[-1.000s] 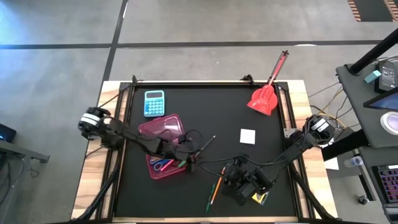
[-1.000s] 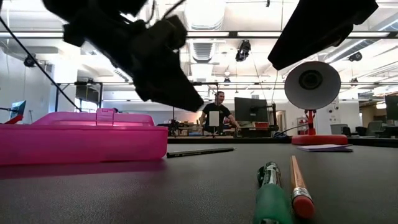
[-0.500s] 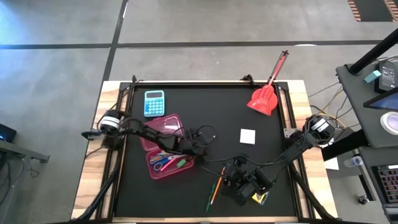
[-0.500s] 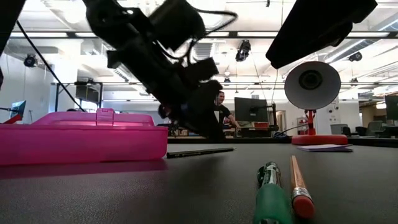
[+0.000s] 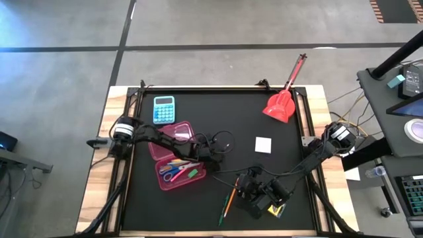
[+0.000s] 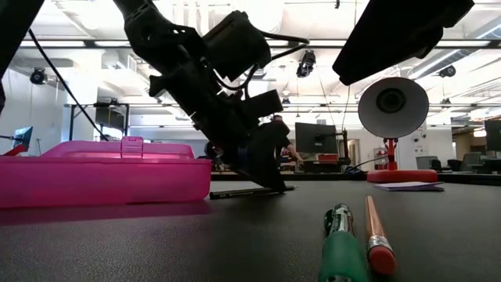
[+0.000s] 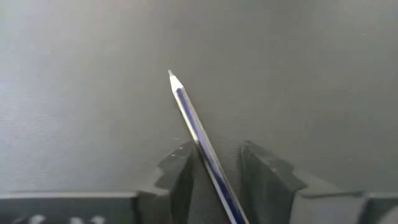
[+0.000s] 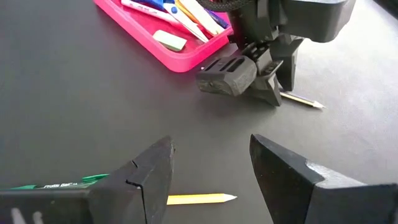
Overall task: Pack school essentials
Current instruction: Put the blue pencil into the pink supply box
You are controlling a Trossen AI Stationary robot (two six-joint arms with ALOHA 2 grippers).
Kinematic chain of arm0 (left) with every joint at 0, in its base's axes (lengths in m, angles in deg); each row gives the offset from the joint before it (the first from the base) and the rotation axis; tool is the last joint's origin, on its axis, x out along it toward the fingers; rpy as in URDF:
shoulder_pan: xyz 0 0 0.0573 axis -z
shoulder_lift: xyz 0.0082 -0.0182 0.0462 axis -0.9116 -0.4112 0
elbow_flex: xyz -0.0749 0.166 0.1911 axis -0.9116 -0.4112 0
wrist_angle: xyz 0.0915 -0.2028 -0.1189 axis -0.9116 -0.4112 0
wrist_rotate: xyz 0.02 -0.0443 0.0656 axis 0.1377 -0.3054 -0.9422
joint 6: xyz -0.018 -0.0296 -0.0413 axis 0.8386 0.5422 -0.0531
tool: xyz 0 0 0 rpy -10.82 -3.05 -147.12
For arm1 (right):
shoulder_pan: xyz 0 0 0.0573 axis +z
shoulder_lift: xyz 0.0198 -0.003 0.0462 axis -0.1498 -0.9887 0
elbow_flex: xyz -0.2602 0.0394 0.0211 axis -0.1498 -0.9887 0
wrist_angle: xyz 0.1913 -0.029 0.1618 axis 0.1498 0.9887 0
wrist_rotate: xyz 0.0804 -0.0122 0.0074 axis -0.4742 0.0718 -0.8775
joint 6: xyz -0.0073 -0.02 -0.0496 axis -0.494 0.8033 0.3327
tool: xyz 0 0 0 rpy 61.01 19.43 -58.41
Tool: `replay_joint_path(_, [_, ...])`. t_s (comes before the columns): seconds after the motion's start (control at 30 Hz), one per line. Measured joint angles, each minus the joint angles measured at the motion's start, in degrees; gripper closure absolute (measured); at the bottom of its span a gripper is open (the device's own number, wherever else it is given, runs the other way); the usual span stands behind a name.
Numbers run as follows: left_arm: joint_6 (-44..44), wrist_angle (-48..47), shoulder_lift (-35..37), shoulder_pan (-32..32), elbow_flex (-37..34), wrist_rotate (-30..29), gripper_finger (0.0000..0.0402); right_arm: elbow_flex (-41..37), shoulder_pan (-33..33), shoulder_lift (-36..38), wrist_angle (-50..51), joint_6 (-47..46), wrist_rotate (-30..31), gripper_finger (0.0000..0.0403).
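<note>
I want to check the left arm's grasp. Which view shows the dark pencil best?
The left wrist view: the thin dark blue-striped pencil runs between the left gripper fingers. The right wrist view shows only its tip; the high view mostly hides it, but the low view shows most of it.

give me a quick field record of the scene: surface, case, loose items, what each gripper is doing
surface: black table top
pink case: open, holding blue-handled scissors, green eraser, pencils
left gripper: down at the table beside the case, fingers either side of a dark pencil, not yet clamped
right gripper: open, hovering near the front edge
loose items: orange pencil, green pen, white pad, blue calculator, red lamp
</note>
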Motion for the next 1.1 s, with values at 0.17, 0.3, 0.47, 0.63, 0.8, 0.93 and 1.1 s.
replay_joint_path(0.17, [-0.02,0.0,-0.04,0.0,-0.04,0.71,0.0355,0.0,0.0,0.0,0.0,0.01,0.0,0.0202])
replay_joint_path(0.3, [-0.06,-0.09,-0.04,-0.01,-0.09,0.68,0.0394,0.0,0.01,0.0,0.0,-0.01,0.0,0.0202])
replay_joint_path(0.47, [-0.64,0.91,-0.1,-0.02,0.01,0.69,0.0393,0.0,0.0,0.0,0.0,0.01,0.0,0.0202])
replay_joint_path(0.63, [-4.46,4.87,0.1,0.05,0.76,1.37,0.0393,0.0,-0.01,0.0,0.01,0.0,0.0,0.0202])
replay_joint_path(0.8, [-9.12,10.14,2.25,0.26,0.89,1.45,0.0393,0.0,0.0,0.0,-0.04,0.0,0.0,0.0202])
replay_joint_path(0.93, [-10.66,9.91,4.63,0.39,-0.01,1.47,0.0393,0.0,0.01,0.0,-0.16,0.01,0.0,0.0202])
replay_joint_path(1.1, [-10.48,2.63,10.58,1.88,-1.6,1.38,0.0393,-0.02,0.01,0.0,-1.26,0.0,0.01,0.0202])
